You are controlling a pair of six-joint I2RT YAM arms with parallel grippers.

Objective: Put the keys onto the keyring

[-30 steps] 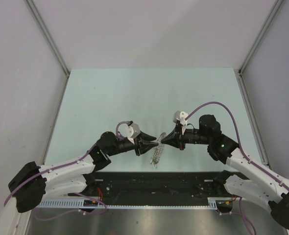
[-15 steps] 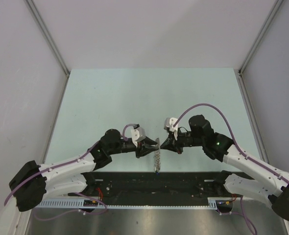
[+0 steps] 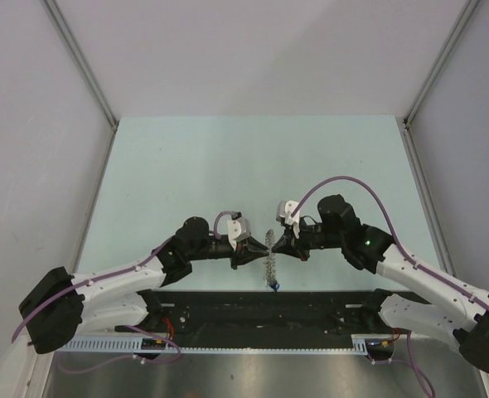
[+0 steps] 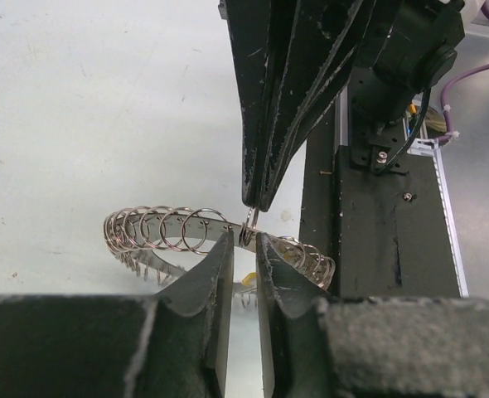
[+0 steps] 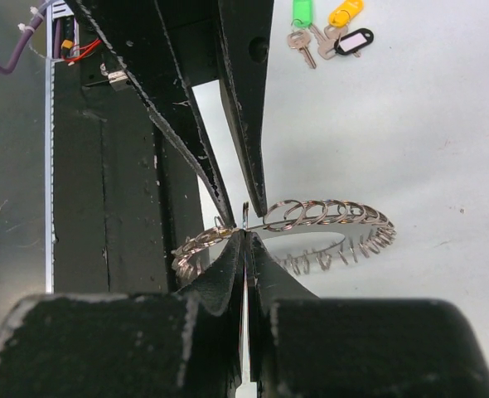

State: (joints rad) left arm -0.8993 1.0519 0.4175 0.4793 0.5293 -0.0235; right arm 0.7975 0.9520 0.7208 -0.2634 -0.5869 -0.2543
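Above the pale green surface (image 3: 228, 166), the right tool (image 5: 244, 239) was clamped shut on one loop (image 4: 249, 222) of the coiled keyring (image 5: 327, 214). The left tool (image 4: 244, 239) straddled that loop, jaws slightly apart. Most of the keys (image 5: 323, 37) lay on the surface, well apart from the keyring.

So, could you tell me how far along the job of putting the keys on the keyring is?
Done: both grippers are at the curved band of small silver metal rings. In hand: the right gripper is shut on one thin ring; the left gripper stands narrowly open around it. Left: the keys with green, yellow and white plastic tags lie apart on the table, one with a blue tag is threaded.
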